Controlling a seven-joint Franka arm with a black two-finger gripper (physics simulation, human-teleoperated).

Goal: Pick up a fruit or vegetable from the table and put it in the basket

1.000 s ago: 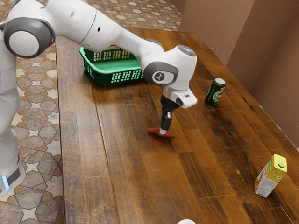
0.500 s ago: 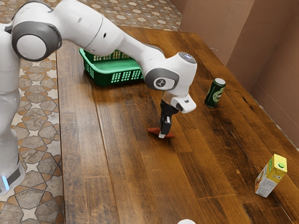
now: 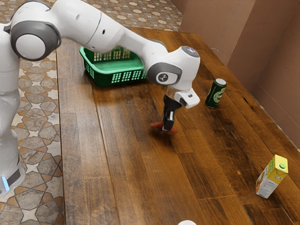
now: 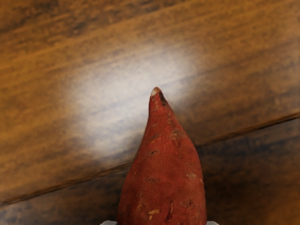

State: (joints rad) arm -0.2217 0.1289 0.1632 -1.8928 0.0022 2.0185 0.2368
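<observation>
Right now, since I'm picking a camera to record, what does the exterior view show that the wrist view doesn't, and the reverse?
Exterior view: the green basket, dark green can, yellow carton, cut-off white object, arm, floor and walls.
Wrist view: scars on the sweet potato's skin and its dark-marked tip.
Both: the sweet potato, the gripper shut on it, and the wooden table.

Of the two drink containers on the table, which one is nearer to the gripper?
The dark green can with the silvery top is nearer to the gripper. The other, a yellow and white carton with a green cap, stands farther away.
</observation>
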